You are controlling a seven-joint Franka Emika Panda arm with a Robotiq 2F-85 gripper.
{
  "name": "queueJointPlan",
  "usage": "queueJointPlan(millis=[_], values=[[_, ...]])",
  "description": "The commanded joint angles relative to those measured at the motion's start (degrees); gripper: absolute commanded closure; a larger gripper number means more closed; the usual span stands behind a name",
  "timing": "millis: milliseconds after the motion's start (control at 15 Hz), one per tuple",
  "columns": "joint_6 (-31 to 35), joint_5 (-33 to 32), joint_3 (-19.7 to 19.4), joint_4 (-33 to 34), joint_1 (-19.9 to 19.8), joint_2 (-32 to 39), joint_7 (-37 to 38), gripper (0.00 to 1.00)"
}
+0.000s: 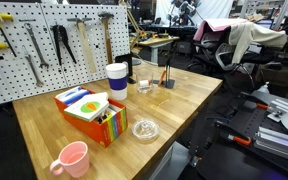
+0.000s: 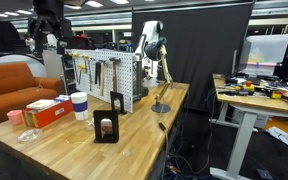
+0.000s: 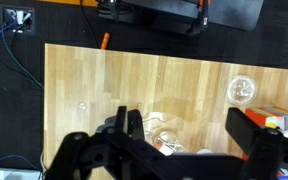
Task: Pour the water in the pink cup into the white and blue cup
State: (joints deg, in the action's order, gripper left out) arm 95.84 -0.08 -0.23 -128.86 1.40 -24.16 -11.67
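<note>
The pink cup (image 1: 72, 158) (image 2: 15, 117) stands upright at the near corner of the wooden table, handle towards the edge. The white and blue cup (image 1: 117, 79) (image 2: 79, 105) stands upright by the pegboard, just behind an orange box. In the wrist view my gripper (image 3: 182, 120) hangs high over the table, open, with nothing between its black fingers (image 3: 132, 125). It looks down on bare wood and a clear glass dish (image 3: 166, 142) beneath it. Neither cup shows clearly in the wrist view.
An orange box of books (image 1: 89, 112) (image 3: 276, 122) lies between the cups. One glass dish (image 1: 145, 130) (image 3: 242, 90) sits beside the box, another (image 1: 145, 88) near a thin stand (image 1: 167, 75). A pegboard with tools (image 1: 44, 45) backs the table. A black holder (image 2: 107, 128) stands mid-table.
</note>
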Motion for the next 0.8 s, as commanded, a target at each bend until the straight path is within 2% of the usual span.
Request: queueJointPlan(millis=[0, 600, 733], values=[[0.41, -0.41, -0.35, -0.01, 0.47, 0.04, -0.64, 0.0], [0.9, -0.7, -0.37, -0.15, 0.64, 0.04, -1.55, 0.0], [2.81, -1.14, -0.19, -0.77, 0.52, -0.35, -1.0, 0.0]])
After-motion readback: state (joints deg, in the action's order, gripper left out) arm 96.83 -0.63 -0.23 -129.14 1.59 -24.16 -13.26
